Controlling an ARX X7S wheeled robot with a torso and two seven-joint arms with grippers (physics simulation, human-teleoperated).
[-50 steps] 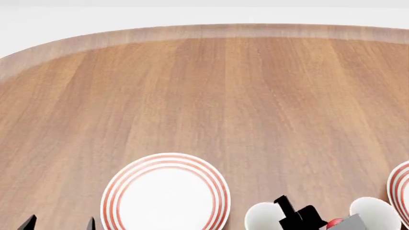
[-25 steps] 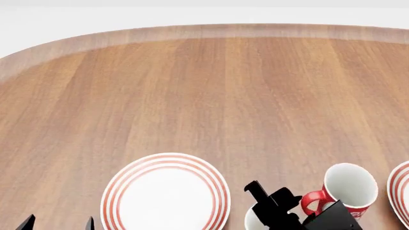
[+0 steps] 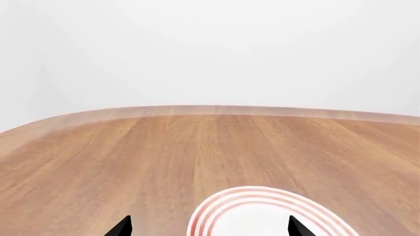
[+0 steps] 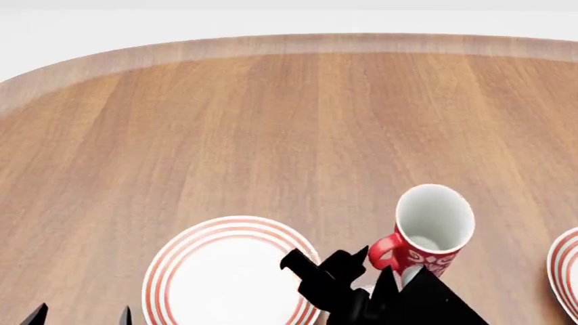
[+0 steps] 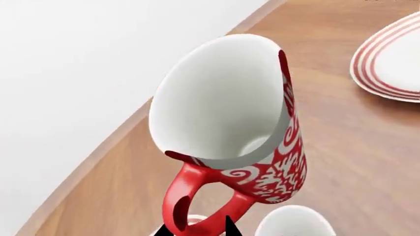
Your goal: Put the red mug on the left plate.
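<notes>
The red mug, with a white scroll pattern and white inside, hangs tilted above the table, right of the left plate. My right gripper is shut on the mug's red loop handle. The right wrist view shows the mug close up, with my right gripper pinching the handle from both sides. My left gripper is open and empty at the near left. In the left wrist view it is spread before the left plate's far-left rim.
The right plate shows at the right edge. One white mug rim lies under the red mug in the right wrist view. A red-ringed plate also shows there; I cannot tell which. The table's far rim curves across the back.
My right gripper has lifted the red mug off the table and carried it up and left toward the left plate. The arm now hides most of the white mug. The left gripper has not moved.
</notes>
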